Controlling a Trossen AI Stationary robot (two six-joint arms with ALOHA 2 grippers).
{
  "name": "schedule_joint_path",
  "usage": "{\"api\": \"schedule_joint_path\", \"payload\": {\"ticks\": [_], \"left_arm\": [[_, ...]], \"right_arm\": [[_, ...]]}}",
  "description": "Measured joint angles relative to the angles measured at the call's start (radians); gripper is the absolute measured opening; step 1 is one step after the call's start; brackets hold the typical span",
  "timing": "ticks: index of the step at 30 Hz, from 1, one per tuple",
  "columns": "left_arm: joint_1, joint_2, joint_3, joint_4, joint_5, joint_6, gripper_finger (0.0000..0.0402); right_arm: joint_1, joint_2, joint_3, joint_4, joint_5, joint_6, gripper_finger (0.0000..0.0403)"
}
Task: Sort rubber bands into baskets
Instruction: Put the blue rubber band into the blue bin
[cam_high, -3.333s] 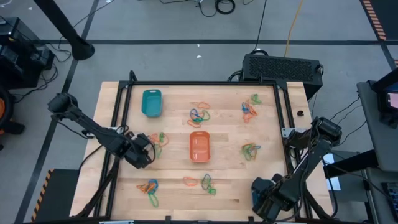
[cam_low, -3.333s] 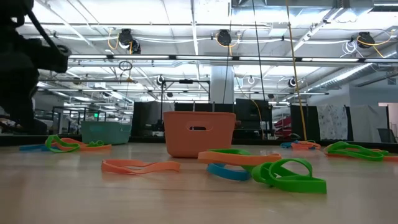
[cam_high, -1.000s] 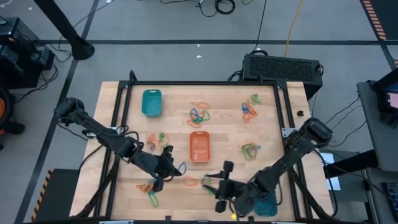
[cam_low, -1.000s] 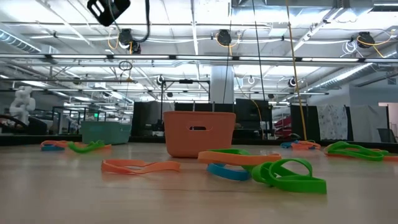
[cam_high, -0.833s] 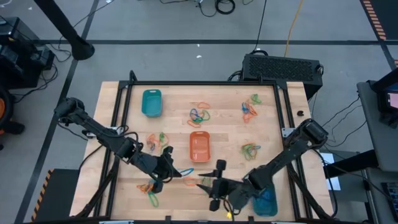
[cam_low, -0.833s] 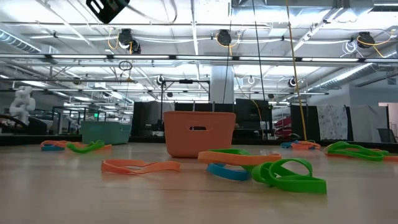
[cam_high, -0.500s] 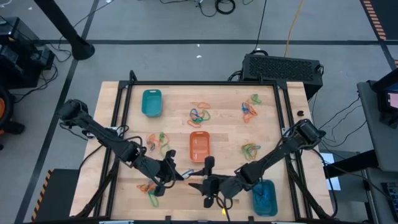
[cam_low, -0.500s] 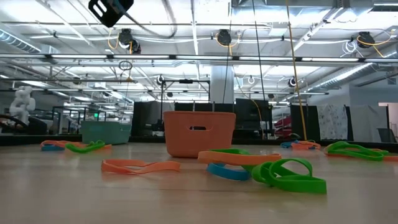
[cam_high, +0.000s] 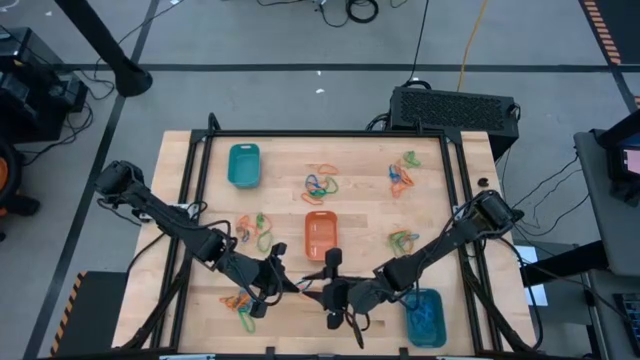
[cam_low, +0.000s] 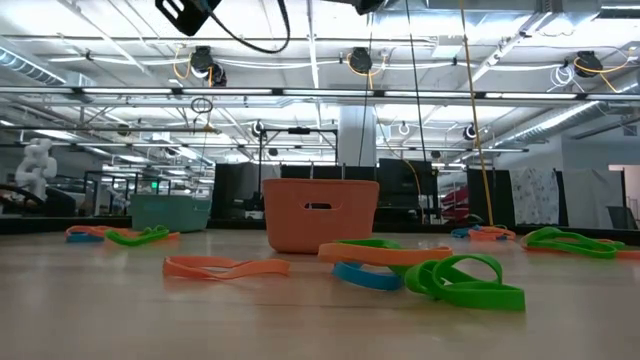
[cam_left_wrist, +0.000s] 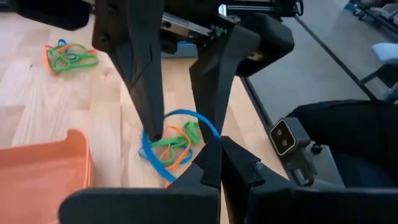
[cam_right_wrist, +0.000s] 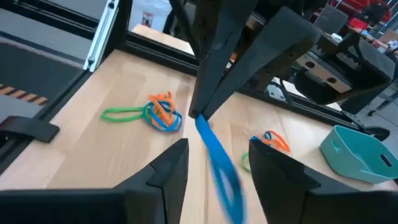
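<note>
We see a blue rubber band (cam_right_wrist: 217, 158) hanging above the desk (cam_high: 200, 310) at about 6 o'clock of the orange basket (cam_high: 320, 236), pinched in our left tool (cam_high: 281, 284), whose fingers are fully closed on it. Our right tool (cam_high: 334, 290) faces it just beside, fingers spread around the band. One teal basket (cam_high: 244, 165) sits at 10 o'clock, another (cam_high: 425, 318) at 4 o'clock.

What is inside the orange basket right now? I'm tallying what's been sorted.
From above, the orange basket shows only its bare orange floor, no rubber bands. In the low view its wall hides the inside, so that view confirms nothing.
</note>
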Motion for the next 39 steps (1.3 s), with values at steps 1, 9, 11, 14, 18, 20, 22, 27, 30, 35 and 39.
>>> {"api": "schedule_joint_path", "payload": {"ticks": [1, 9, 11, 14, 18, 20, 22, 27, 30, 35, 39], "left_arm": [[0.0, 0.0, 0.0, -0.004, 0.0, 0.0, 0.0002], [0.0, 0.0, 0.0, -0.01, 0.003, -0.005, 0.0002], [0.0, 0.0, 0.0, -0.01, 0.003, -0.007, 0.0002], [0.0, 0.0, 0.0, -0.014, -0.011, -0.006, 0.0007], [0.006, 0.0, 0.0, -0.047, -0.05, 0.001, 0.0039], [0.007, 0.0, 0.0, -0.087, -0.072, 0.002, 0.0061], [0.007, 0.0, 0.0, -0.129, -0.109, 0.004, 0.0084], [0.018, -0.013, 0.0, -0.238, -0.159, 0.047, 0.013], [0.018, -0.024, -0.011, -0.278, -0.2, 0.056, 0.014], [0.022, -0.028, -0.06, -0.292, -0.334, 0.12, 0.0142], [0.04, -0.031, -0.105, -0.199, -0.382, 0.158, 0.0142]], "right_arm": [[0.0, 0.0, 0.0, 0.0, 0.0, 0.0, 0.0149], [0.0, 0.0, 0.0, -0.006, 0.003, 0.0, 0.0018], [0.001, 0.0, 0.0, -0.006, 0.003, 0.0, 0.0009], [0.001, -0.001, 0.0, -0.022, 0.004, 0.035, 0.0005], [0.007, -0.008, 0.0, -0.095, 0.007, 0.099, 0.0002], [0.013, -0.02, 0.0, -0.145, 0.01, 0.144, 0.0001], [0.019, -0.034, 0.0, -0.191, 0.01, 0.195, 0.0001], [0.046, -0.123, 0.0, -0.409, -0.053, 0.412, 0.0001], [0.075, -0.202, 0.0, -0.61, -0.182, 0.658, 0.0001], [0.164, -0.282, 0.0, -0.894, -0.378, 1.056, 0.0], [0.251, -0.307, 0.001, -1.039, -0.489, 1.337, 0.0]]}}
